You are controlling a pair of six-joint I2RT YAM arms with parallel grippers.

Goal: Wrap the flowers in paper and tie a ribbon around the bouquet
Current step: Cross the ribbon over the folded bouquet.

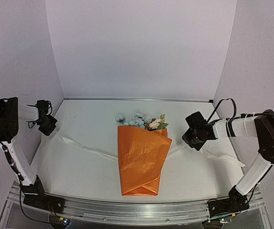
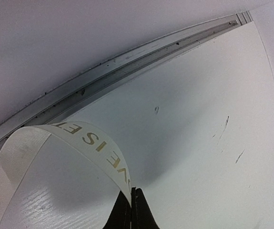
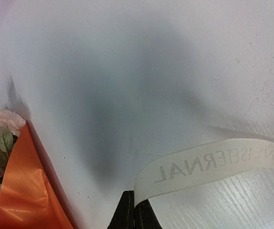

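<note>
The ribbon (image 2: 91,143) passes hidden beneath the bouquet (image 1: 140,157), its ends pinched by the left pincer (image 2: 131,196) and right pincer (image 3: 134,201).

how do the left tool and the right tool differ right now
The left tool sits far out at the left edge of the table, well apart from the bouquet. The right tool is close beside the bouquet's upper right edge. The left tool's camera sees only the ribbon and the table, while the right tool's camera also catches the orange paper and the flowers. Shared: both are shut on the ribbon, one on each side.
</note>
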